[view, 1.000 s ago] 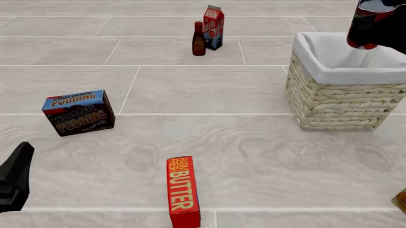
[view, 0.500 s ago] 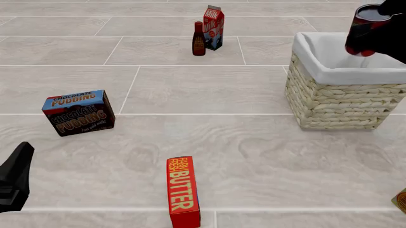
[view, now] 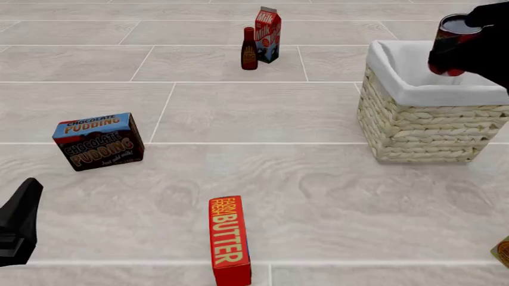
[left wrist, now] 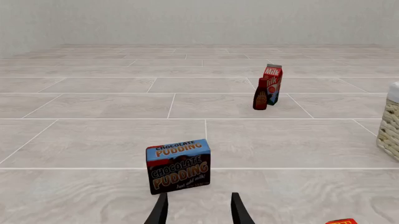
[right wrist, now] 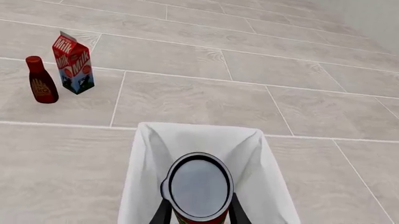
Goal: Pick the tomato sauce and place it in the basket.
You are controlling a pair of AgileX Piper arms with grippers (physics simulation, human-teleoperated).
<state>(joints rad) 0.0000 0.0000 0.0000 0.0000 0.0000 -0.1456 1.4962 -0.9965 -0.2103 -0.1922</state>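
My right gripper (view: pixel 465 44) is shut on the tomato sauce (view: pixel 450 44), a small red can with a dark grey metal top, and holds it just above the basket's opening. In the right wrist view the can (right wrist: pixel 198 187) sits between the fingers (right wrist: pixel 163 212) over the white lining. The basket (view: pixel 425 128), woven wicker with white cloth over its rim, stands at the right; it also shows in the right wrist view (right wrist: pixel 149 177) and at the edge of the left wrist view (left wrist: pixel 393 126). My left gripper (left wrist: pixel 198 212) is open and empty, low at the front left (view: pixel 18 229).
A chocolate pudding box (view: pixel 99 141) lies left of centre. A butter box (view: pixel 228 239) lies at the front middle. A dark red bottle (view: pixel 249 49) and a milk carton (view: pixel 268 34) stand at the back. Another box's corner (view: pixel 502 250) shows at the front right.
My right gripper has lowered the tomato sauce and shifted it slightly left, closer to the basket's opening. The left arm has not moved.
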